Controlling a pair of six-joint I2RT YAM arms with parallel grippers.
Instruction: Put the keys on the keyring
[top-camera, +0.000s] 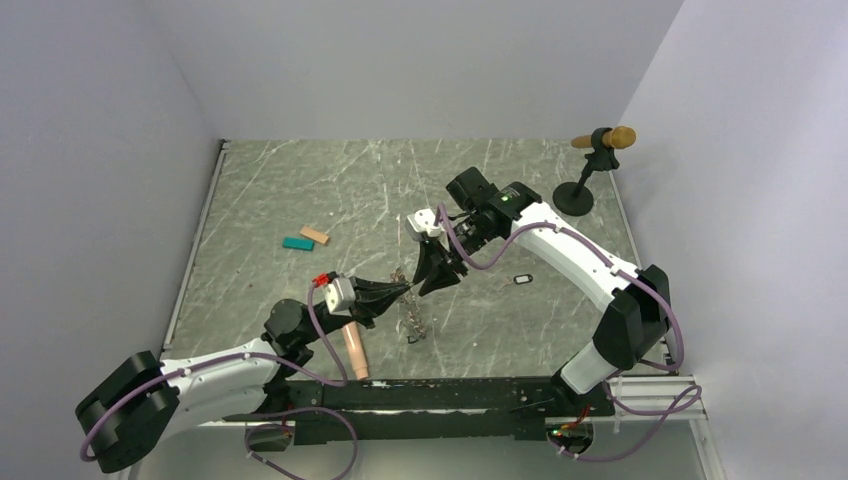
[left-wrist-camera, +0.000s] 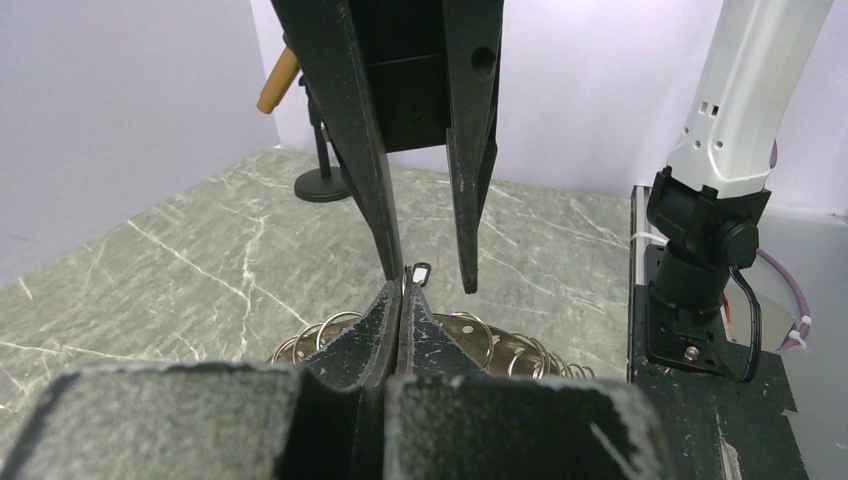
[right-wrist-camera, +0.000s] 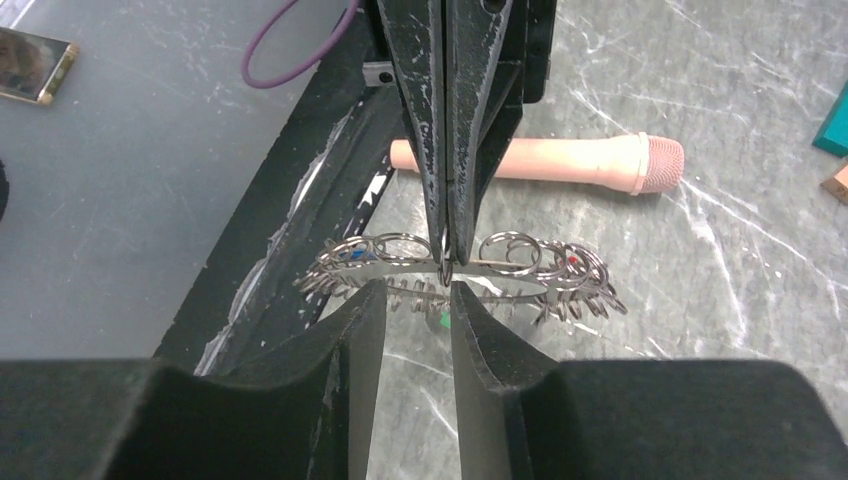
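The left gripper had its black fingers pressed together, pinching the keyring, a thin floppy loop of grey metal hung with small wire rings, which it held up between the two arms to the right of the peach plastic cylinder. The right gripper faced it with fingers spread to either side of the pinch. One small black-and-white key lay apart on the grey marbled table.

Teal block lies beside tan block.
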